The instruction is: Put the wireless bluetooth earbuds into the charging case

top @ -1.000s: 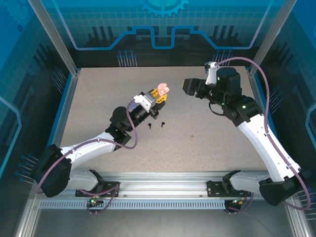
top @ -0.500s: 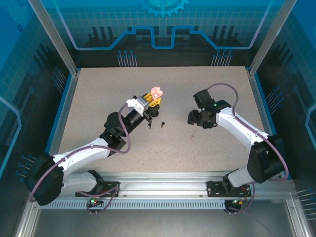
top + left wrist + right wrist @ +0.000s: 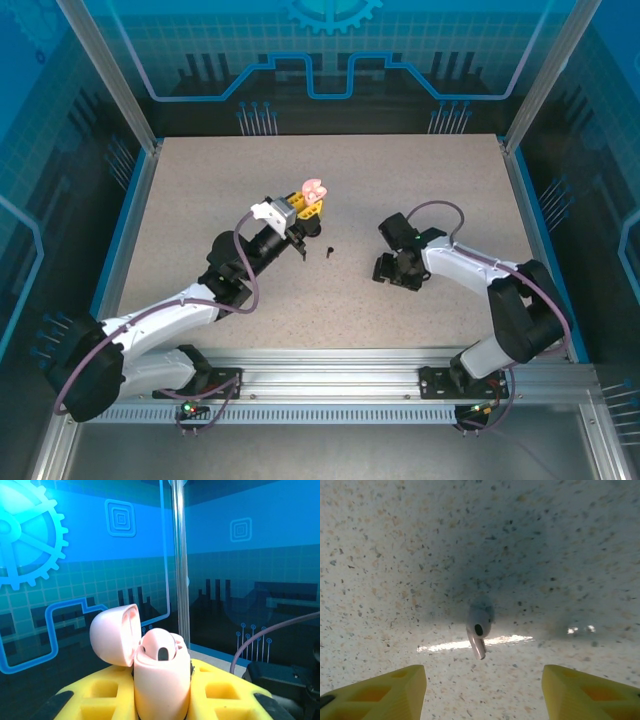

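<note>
Fingers on left clamped round open pink case, bottom cropped; right fingers apart, tips only, above earbud

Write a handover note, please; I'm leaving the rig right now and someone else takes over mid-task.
Left gripper: shut on the open pink charging case. One pink earbud looks seated in it.
Right gripper: open, low over the table, fingers either side of a pale earbud, not yet gripped.
Two black earbuds lie on the table near the left gripper.
Left to do: grasp the pale earbud, seat it in the case.
</note>
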Available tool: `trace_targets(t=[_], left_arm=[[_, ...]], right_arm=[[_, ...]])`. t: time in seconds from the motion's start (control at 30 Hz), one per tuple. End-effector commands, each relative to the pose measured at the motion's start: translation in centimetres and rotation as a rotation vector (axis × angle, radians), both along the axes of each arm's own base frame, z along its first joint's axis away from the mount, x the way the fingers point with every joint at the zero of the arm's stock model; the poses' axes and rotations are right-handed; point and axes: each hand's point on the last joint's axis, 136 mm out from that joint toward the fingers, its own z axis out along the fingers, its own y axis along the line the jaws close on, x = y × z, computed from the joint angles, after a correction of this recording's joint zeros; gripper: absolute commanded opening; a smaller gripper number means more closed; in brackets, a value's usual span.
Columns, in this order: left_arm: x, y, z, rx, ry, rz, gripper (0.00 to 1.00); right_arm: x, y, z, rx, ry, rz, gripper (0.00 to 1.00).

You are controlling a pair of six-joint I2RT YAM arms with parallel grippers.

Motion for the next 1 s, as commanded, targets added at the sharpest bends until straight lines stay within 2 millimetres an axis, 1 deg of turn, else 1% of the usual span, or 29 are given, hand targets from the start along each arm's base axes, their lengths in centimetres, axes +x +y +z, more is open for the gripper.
trace_targets(t=[0.0,0.17,0.2,0.23,0.37,0.5,0.7,0.97], left_arm=[[-0.6,0.6,1.0,-0.039,-0.015,-0.002,0.0],[-0.8,0.6,1.0,-0.038,-0.015,-0.004,0.0],[-0.8,0.6,1.0,-0.039,-0.017,-0.006,0.0],[-0.8,0.6,1.0,-0.038,-0.015,-0.005,0.0],[-0.9,0.6,1.0,-0.036,-0.017,-0.007,0.0],[-0.8,0.6,0.8,-0.031,-0.012,-0.006,0.0],[-0.7,0.5,0.6,-0.024,-0.011,-0.005,0.0],[-0.4,0.2,0.4,-0.019,-0.007,-0.008,0.0]], right_arm=[[0.0,0.6,-0.9,0.013,0.008,-0.034,0.62],[0.5,-0.3,-1.6,-0.05,0.004,-0.048,0.57],[1.3,0.1,-0.9,-0.045,-0.018,-0.045,0.56],[1.6,0.1,-1.0,-0.052,-0.019,-0.045,0.53],[2.3,0.0,-1.1,-0.076,-0.02,-0.032,0.46],[2.8,-0.1,-1.2,-0.086,-0.023,-0.029,0.41],[2.9,-0.1,-1.5,-0.088,-0.013,-0.025,0.36],[2.8,-0.2,-2.0,-0.086,-0.008,-0.023,0.31]])
